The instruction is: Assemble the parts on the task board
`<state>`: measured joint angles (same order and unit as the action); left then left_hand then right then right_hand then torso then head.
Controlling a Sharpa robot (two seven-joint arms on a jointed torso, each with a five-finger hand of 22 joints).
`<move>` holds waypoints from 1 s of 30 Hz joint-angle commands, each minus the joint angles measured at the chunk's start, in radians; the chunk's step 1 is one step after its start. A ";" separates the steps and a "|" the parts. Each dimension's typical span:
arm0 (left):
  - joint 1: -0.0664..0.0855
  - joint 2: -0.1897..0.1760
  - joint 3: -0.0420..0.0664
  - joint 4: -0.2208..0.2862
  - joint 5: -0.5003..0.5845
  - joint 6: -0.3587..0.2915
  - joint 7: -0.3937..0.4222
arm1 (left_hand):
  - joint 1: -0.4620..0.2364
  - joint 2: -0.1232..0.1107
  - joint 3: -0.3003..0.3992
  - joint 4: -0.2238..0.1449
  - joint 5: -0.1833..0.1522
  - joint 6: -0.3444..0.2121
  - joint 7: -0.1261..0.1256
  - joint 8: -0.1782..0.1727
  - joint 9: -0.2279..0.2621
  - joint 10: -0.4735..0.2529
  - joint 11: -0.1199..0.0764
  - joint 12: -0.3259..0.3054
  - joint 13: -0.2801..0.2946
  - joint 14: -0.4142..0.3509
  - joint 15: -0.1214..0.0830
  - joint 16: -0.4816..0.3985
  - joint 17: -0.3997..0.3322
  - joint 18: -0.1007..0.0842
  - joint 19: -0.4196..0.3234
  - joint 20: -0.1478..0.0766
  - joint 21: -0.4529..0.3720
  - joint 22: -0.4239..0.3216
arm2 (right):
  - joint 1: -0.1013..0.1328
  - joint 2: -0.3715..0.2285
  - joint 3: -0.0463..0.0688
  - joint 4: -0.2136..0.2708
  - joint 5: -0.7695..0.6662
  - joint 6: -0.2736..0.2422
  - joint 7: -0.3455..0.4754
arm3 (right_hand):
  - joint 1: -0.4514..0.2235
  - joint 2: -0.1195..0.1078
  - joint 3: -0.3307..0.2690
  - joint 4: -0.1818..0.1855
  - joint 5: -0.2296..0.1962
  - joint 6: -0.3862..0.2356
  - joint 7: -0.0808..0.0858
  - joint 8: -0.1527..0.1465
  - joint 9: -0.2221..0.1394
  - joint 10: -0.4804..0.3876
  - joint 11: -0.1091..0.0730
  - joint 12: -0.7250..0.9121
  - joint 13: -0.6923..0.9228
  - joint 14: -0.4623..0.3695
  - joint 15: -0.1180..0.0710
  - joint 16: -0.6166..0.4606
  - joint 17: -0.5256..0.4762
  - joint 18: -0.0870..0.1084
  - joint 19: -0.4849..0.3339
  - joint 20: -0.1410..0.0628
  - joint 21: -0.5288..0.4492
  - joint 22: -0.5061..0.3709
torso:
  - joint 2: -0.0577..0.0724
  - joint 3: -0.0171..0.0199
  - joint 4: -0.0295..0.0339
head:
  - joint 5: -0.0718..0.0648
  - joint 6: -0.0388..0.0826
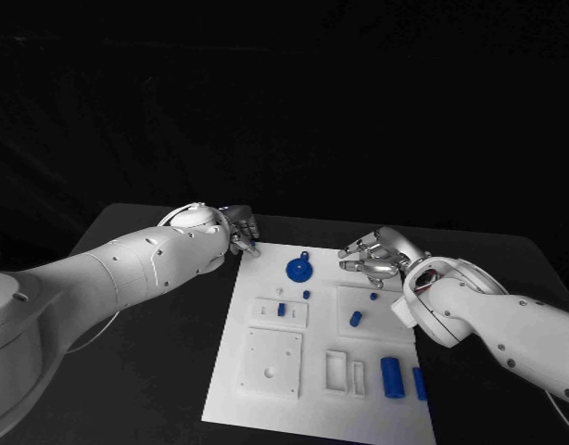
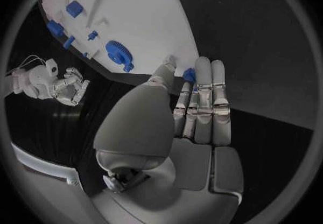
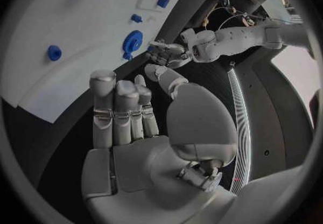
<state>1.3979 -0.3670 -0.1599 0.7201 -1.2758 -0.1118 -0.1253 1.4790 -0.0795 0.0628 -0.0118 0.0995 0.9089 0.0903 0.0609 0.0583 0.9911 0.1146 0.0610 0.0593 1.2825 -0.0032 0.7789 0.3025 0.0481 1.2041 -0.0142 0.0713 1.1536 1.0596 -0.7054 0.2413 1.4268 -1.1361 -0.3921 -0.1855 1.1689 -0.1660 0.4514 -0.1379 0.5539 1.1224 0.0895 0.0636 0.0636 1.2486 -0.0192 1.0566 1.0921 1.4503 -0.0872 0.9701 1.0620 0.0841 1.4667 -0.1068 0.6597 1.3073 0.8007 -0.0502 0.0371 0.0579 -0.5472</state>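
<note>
Head view: a white task board (image 1: 322, 357) lies mid-desk (image 1: 138, 371), carrying blue parts, including a round gear (image 1: 301, 269) near its far edge. The left hand (image 1: 238, 229) hovers at the board's far left corner; the right hand (image 1: 378, 255) at the far right edge.

Left wrist view: the left hand (image 2: 195, 108) pinches a small blue part (image 2: 190, 75) between thumb and fingers.

Right wrist view: the right hand (image 3: 145, 111) is released, fingers apart, holding nothing.

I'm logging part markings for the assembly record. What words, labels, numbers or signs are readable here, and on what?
None can be read: the task board, the blue parts such as the gear, the left hand and the right hand bear no legible text in any view.
</note>
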 commanded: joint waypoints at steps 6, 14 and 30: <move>-0.004 -0.003 -0.002 -0.016 -0.014 -0.014 0.004 | -0.002 0.044 -0.008 -0.036 0.004 0.032 0.008 -0.002 0.001 0.007 0.001 0.002 -0.001 -0.011 0.006 0.017 -0.009 0.019 -0.007 -0.002 -0.002 0.074 | 0.000 -0.002 0.000 0.002 -0.012 0.003 0.004 | -0.007 0.005 0.000 0.000 0.007 -0.005 0.002 -0.002 -0.001 -0.008 0.001 0.003 -0.001 -0.003 0.003 -0.004 0.000 0.009 0.031 0.005 -0.002 0.077 | -0.001 0.0000 0.0019 | 0.000 -0.002; -0.004 -0.003 -0.001 -0.030 0.001 0.015 0.006 | -0.011 0.134 0.024 0.001 -0.014 0.014 0.015 -0.004 0.000 0.008 0.004 0.001 -0.002 -0.021 0.012 0.035 -0.003 0.026 -0.015 0.003 -0.001 0.090 | 0.000 -0.001 0.000 0.000 -0.012 0.003 0.004 | -0.007 0.005 0.000 0.000 0.007 -0.005 0.002 -0.002 -0.001 -0.008 0.001 0.003 -0.001 -0.003 0.003 -0.004 0.000 0.009 0.031 0.005 -0.002 0.077 | 0.000 0.0005 0.0004 | 0.001 -0.004; -0.004 0.009 -0.002 -0.045 0.020 0.076 0.012 | -0.029 0.078 0.164 0.028 -0.049 -0.021 0.008 -0.005 -0.002 0.005 -0.017 -0.001 -0.002 -0.023 -0.013 0.102 0.013 0.016 -0.016 -0.014 -0.001 0.164 | 0.000 -0.001 0.000 -0.001 -0.014 0.004 0.003 | -0.007 0.005 0.000 0.000 0.007 -0.005 0.002 -0.002 -0.001 -0.008 0.001 0.003 -0.001 -0.003 0.003 -0.004 0.000 0.009 0.031 0.005 -0.002 0.077 | 0.001 0.0010 -0.0012 | -0.002 -0.004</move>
<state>1.3997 -0.3621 -0.1595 0.6754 -1.2682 -0.0920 -0.1175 1.4497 0.0077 0.2226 0.0156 0.0528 0.8891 0.0977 0.0609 0.0577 0.9958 0.1029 0.0602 0.0586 1.2575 -0.0106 0.8784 0.3140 0.0619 1.1898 -0.0218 0.0712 1.3081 1.0596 -0.7064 0.2413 1.4251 -1.1389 -0.3921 -0.1860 1.1689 -0.1660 0.4514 -0.1379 0.5539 1.1219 0.0900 0.0636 0.0636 1.2485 -0.0192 1.0566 1.0921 1.4503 -0.0872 0.9701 1.0620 0.0841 1.4667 -0.1068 0.6597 1.3079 0.8010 -0.0488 0.0371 0.0571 -0.5514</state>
